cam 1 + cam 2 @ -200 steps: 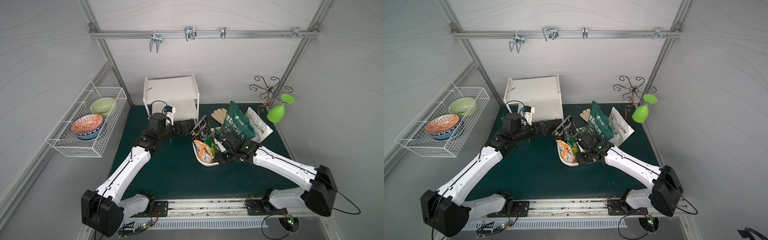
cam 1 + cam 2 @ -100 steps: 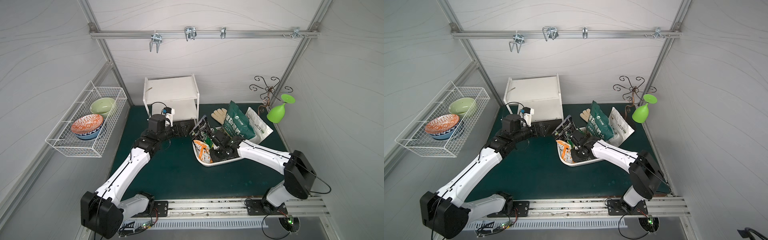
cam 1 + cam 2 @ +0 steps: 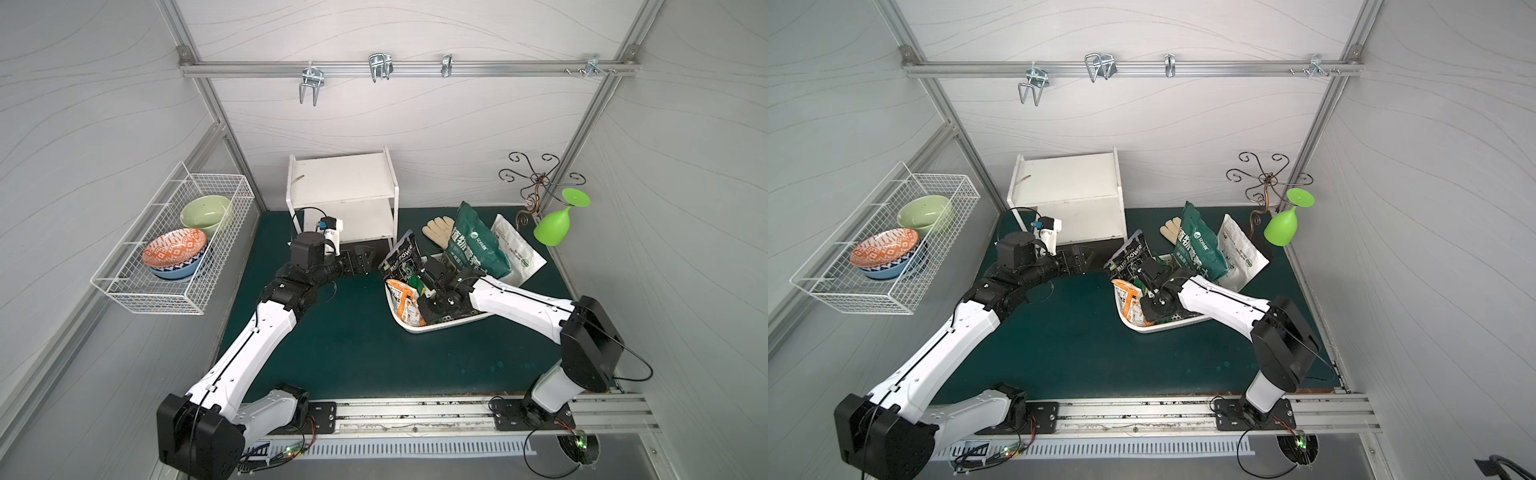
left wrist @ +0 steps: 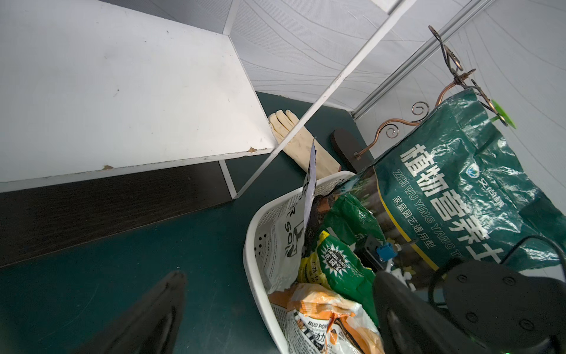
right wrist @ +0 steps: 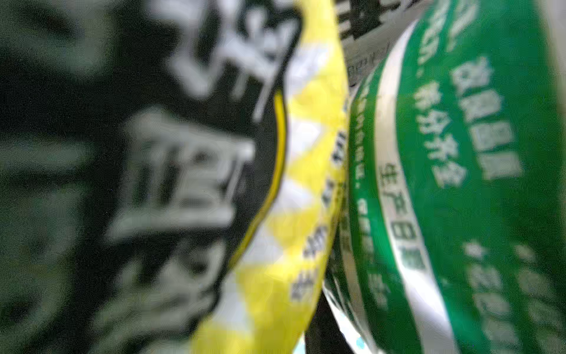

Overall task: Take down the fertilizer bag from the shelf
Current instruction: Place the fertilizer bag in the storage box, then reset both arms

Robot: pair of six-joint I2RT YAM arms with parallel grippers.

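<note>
Since a second ago the right arm's elbow has drawn in from the lower right of the frame, and the right tool has pushed a little deeper among the bags in the white basket. The left arm has barely shifted.

Both boards of the shelf, upper centre, show bare in both top views, so the fertilizer bag is already down. I judge it to be the small green pouch, wedged in the basket between the black bag and the large green bag, though I cannot tell for certain which bag came down. Whether the right tool is clenched on it or has let go cannot be told: its fingers are buried, and its wrist view is a blur of green and yellow print pressed close. The left tool hangs released and empty, well above the desk, just in front of the shelf.

The step in hand looks like setting the pouch down and letting go. To do it well:

- Spread the jaws fully before lifting.
- Back out along the line of entry, not sideways.
- Go slowly, since the packed bags lean on one another and the orange bag sits at the rim.
- Keep the left arm parked clear.
</note>
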